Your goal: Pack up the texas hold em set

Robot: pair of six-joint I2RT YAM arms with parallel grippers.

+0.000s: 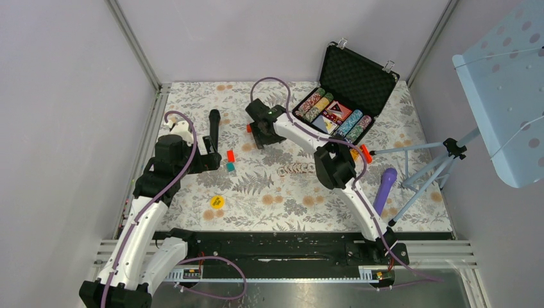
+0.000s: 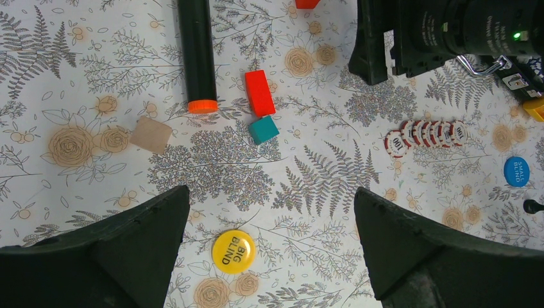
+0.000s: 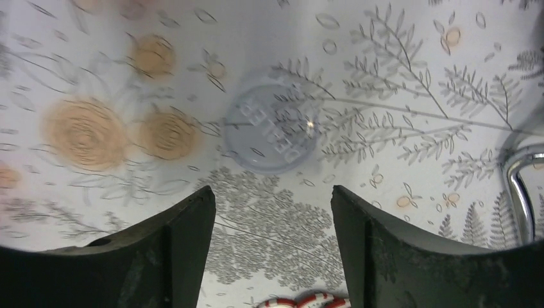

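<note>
The black briefcase (image 1: 357, 77) stands open at the back right, rows of striped chips (image 1: 314, 106) and cards in its foam. A row of red-and-white chips (image 1: 296, 169) (image 2: 426, 133) lies on the cloth; its edge shows low in the right wrist view (image 3: 301, 301). My right gripper (image 3: 271, 190) (image 1: 260, 136) is open just short of a clear dealer button (image 3: 272, 128), nothing between its fingers. My left gripper (image 2: 271, 190) (image 1: 215, 155) hangs open and empty above the yellow BIG BLIND button (image 2: 233, 251) (image 1: 217, 201). A blue SMALL BLIND button (image 2: 516, 171) lies right of the chips.
A black microphone with an orange end (image 2: 197, 51), a red block (image 2: 259, 92), a teal block (image 2: 263, 129) and a tan square (image 2: 151, 134) lie left of centre. A purple cylinder (image 1: 385, 189) and a tripod (image 1: 436, 163) stand at the right. The case's silver handle (image 3: 519, 192) is close to my right gripper.
</note>
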